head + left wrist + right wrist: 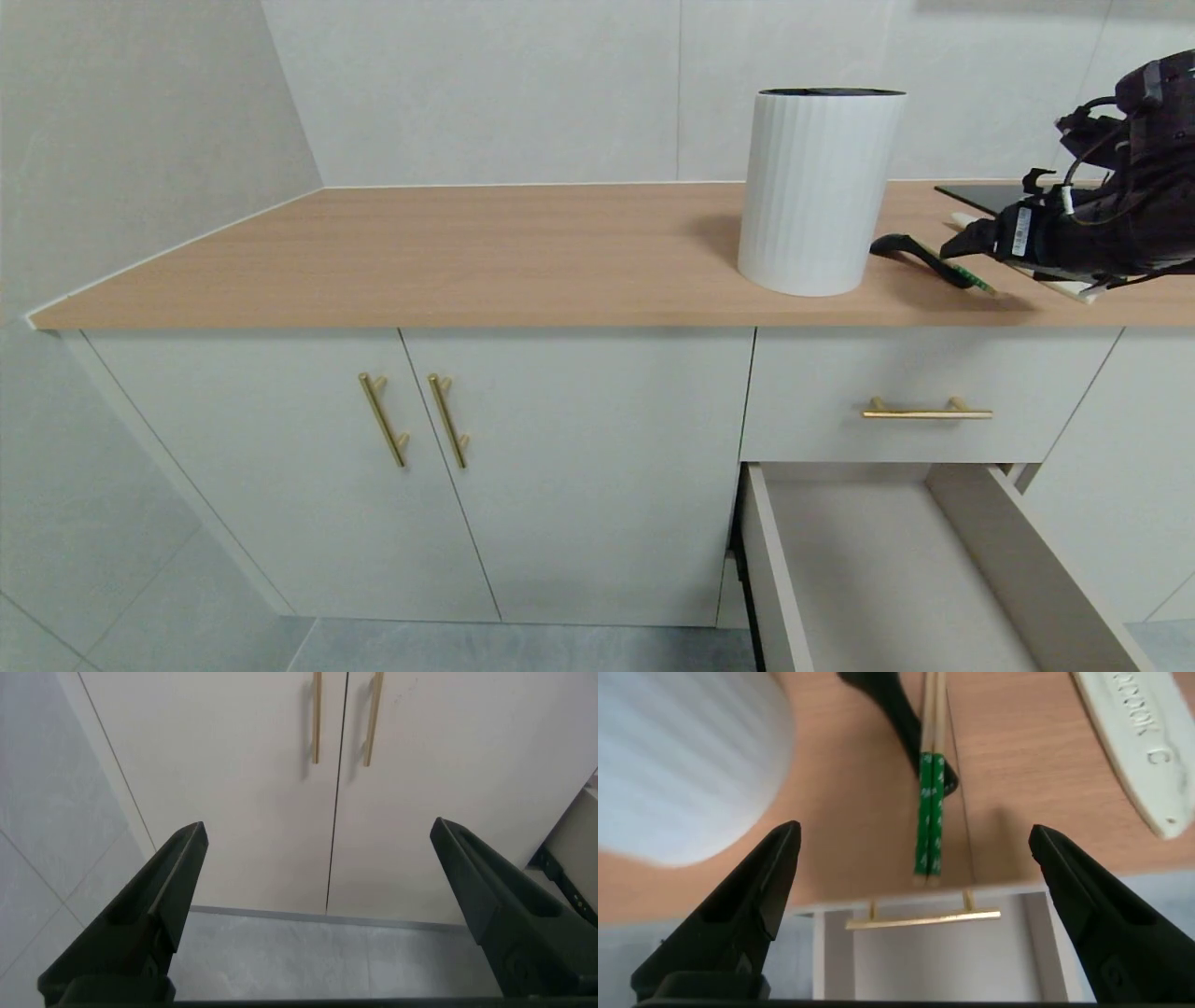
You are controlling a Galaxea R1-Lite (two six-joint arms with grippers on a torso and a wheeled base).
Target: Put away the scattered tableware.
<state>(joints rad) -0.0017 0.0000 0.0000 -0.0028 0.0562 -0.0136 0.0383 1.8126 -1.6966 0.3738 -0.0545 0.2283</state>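
Hovering with fingers spread wide over the wood-grain counter (pixel 467 252), the right gripper (pixel 913 831) frames slim chopsticks (pixel 930 812) with green ends, touching a curved black spoon (pixel 887 700) beside a ribbed white cylinder (pixel 820 191). The left gripper (pixel 318 826), likewise spread, faces smooth cabinet doors (pixel 234 793).

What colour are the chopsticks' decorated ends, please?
Green on the chopsticks; right wrist view shows it best.

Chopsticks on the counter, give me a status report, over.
Right gripper open above green-ended wooden chopsticks, not gripped. Left gripper open, facing cabinet doors. Black utensil handle lies against chopsticks.
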